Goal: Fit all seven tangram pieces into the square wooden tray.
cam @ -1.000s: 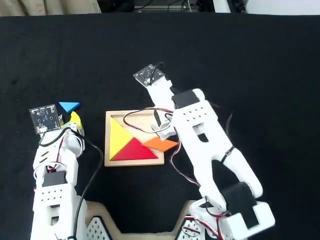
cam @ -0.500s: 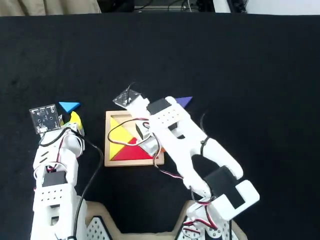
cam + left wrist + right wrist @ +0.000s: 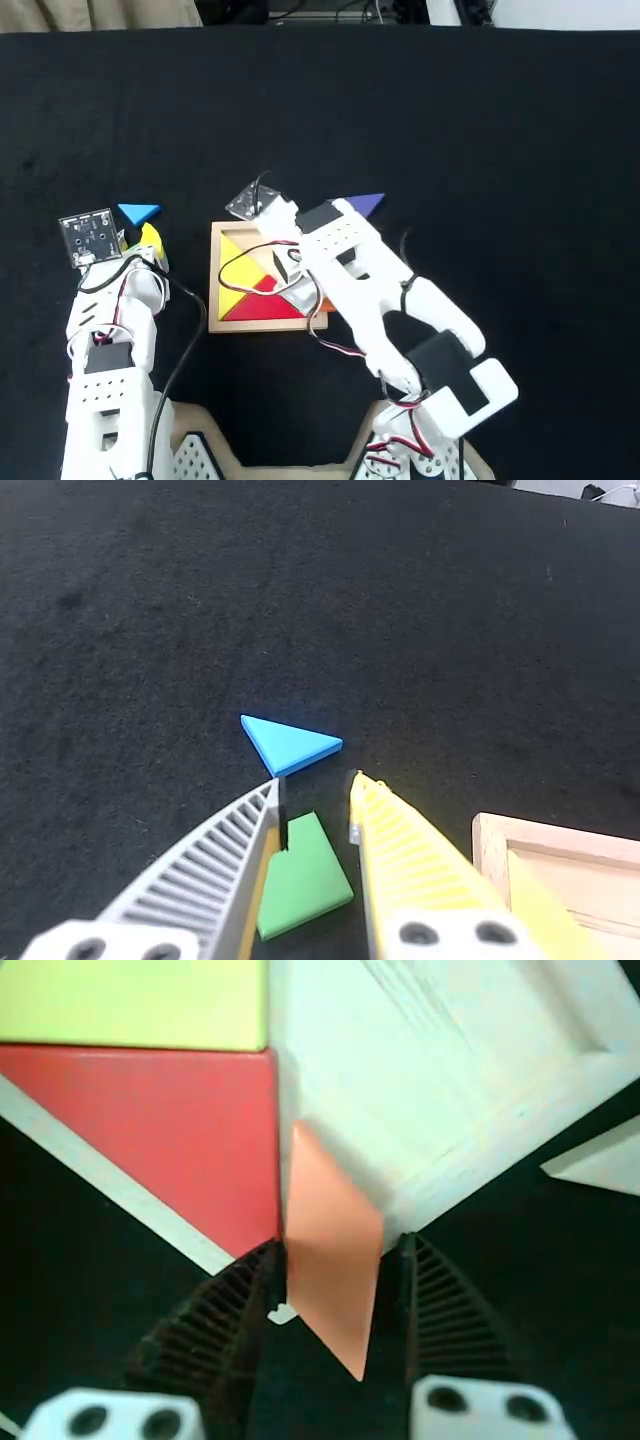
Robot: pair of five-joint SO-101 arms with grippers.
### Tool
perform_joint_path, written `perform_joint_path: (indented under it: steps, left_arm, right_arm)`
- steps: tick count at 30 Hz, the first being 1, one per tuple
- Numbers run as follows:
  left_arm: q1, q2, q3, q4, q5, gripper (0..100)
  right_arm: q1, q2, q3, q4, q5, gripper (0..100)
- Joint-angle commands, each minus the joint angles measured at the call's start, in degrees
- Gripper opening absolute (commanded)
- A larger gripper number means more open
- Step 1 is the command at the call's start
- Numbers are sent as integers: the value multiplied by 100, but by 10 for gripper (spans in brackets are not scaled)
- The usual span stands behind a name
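Note:
The square wooden tray lies mid-table with a yellow triangle and a red triangle in it. My right gripper hangs over the tray's right part, part open around an orange piece beside the red triangle. My left gripper stands part shut to the left of the tray, with a green piece on the cloth between its fingers. Just beyond it lies a blue triangle. A purple piece lies behind the right arm.
Black cloth covers the whole table. The right arm crosses the tray's right side and hides it. The tray's far left corner shows beside my left gripper. Open cloth stretches across the far half and the right side.
My right arm has swung left over the tray, lowering its gripper around the orange piece at the tray's right edge. This uncovered the purple piece. The left arm has not moved.

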Motion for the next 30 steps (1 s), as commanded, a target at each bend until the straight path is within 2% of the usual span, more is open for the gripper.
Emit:
perform_joint_path:
  steps: [1, 13, 19, 27, 30]
  left_arm:
    - [92, -62, -110, -149, -53, 123]
    - [92, -70, -110, -149, -53, 123]
    - [92, -70, -110, -149, -53, 123]
    - [180, -70, -110, -141, -62, 123]
    - [312, -35, -110, -141, -308, 123]
  right_arm:
    - [-35, -48, -92, -88, 53, 181]
    - [-211, 435, -154, -290, -220, 178]
    - [-255, 418, -268, -325, -229, 8]
    - [-255, 277, -295, -334, -246, 12]
    - [-255, 145, -435, -334, -651, 12]
